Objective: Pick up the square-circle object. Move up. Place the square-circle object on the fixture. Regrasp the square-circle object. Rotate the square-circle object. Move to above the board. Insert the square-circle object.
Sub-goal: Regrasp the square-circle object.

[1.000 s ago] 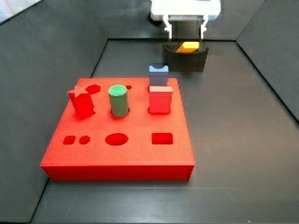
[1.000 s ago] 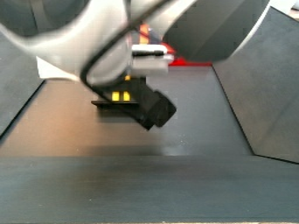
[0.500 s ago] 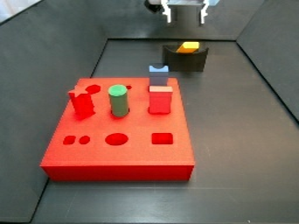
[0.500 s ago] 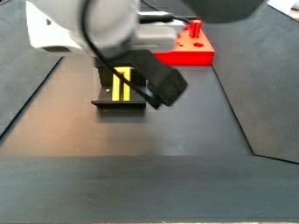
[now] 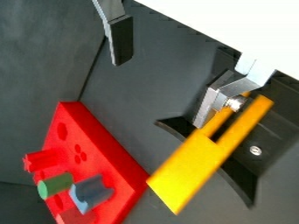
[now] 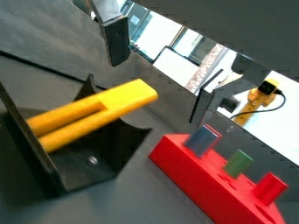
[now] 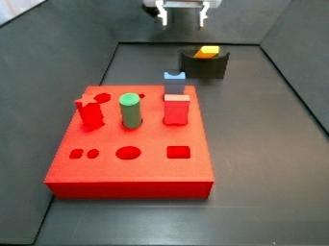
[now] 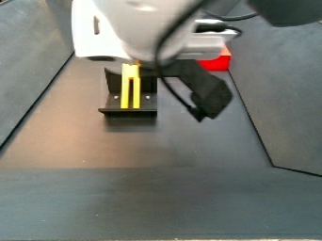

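Observation:
The square-circle object, a long yellow-orange rod, lies across the notch of the dark fixture; it also shows in a wrist view and in both side views. My gripper hangs open above the fixture, its fingers apart from the rod with nothing between them. In a side view the gripper sits high at the back, up and left of the fixture. The red board lies nearer the front.
On the board stand a green cylinder, a red square peg, a red shaped peg and a small blue-grey block. Dark sloping walls enclose the floor. The arm's white body fills much of a side view.
My gripper has risen from the fixture, drifting to its right. The rod stays lying on the fixture.

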